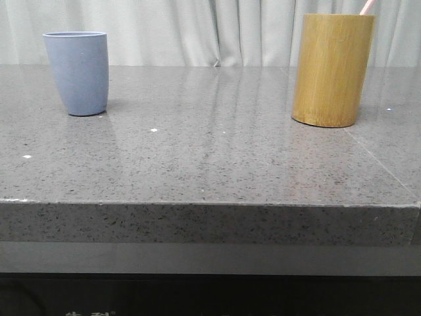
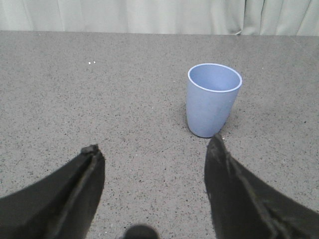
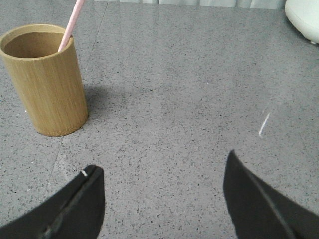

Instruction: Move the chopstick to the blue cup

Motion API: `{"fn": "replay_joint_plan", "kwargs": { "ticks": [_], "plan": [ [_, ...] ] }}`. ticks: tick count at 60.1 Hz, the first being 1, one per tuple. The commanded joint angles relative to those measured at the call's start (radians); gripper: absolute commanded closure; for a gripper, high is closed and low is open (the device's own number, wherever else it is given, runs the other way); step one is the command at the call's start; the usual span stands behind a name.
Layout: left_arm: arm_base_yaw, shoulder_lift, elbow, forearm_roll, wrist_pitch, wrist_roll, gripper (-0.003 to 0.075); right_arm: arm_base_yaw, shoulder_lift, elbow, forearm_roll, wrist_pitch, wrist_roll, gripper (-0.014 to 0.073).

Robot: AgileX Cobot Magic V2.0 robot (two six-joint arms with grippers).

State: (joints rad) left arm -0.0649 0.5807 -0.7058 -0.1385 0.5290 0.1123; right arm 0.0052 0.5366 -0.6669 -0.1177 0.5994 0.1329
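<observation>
Grey speckled stone counter (image 1: 210,158), polished, faint reflections of the curtain folds across the middle, a few white flecks, thick front edge with a dark band under it. Pale pleated curtain (image 1: 197,29) runs along the back. Landmark is the blue cup (image 1: 77,72): upright on the counter's left rear, open mouth up, nothing in it that I can see. Left gripper (image 2: 154,152) sits above the counter just short of the cup, jaws spread wide with bare stone between them, holding nothing; one fingertip (image 2: 217,144) overlaps the cup's base in the wrist view, can't tell if they touch. Well to the right of the cup, at about the same depth, the bamboo holder (image 1: 333,69) stands upright, taller and wider than the cup. Chopstick (image 3: 71,25) is inside the holder, leaning on its rim, pink end sticking out the top. Right gripper (image 3: 162,172) is over bare counter right of the holder, jaws wide apart, empty, clear of holder and chopstick. Farther right still, a white rounded object (image 3: 304,17) sits at the counter's far side; can't tell what it is.
</observation>
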Motion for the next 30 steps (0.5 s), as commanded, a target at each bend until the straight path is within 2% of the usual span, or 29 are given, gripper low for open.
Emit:
{"fn": "replay_joint_plan", "kwargs": {
  "ticks": [1, 11, 30],
  "plan": [
    [-0.031, 0.039, -0.060, -0.016, -0.077, -0.001, 0.0313, 0.000, 0.010, -0.033, 0.002, -0.068, -0.006, 0.0076],
    [-0.088, 0.171, -0.174, -0.011, -0.006, 0.003, 0.0311, 0.000, 0.010, -0.033, 0.002, -0.068, -0.006, 0.0076],
    [-0.093, 0.483, -0.453, -0.001, 0.141, 0.003, 0.0311, 0.000, 0.010, -0.033, 0.002, -0.068, -0.006, 0.0076]
  ]
}}
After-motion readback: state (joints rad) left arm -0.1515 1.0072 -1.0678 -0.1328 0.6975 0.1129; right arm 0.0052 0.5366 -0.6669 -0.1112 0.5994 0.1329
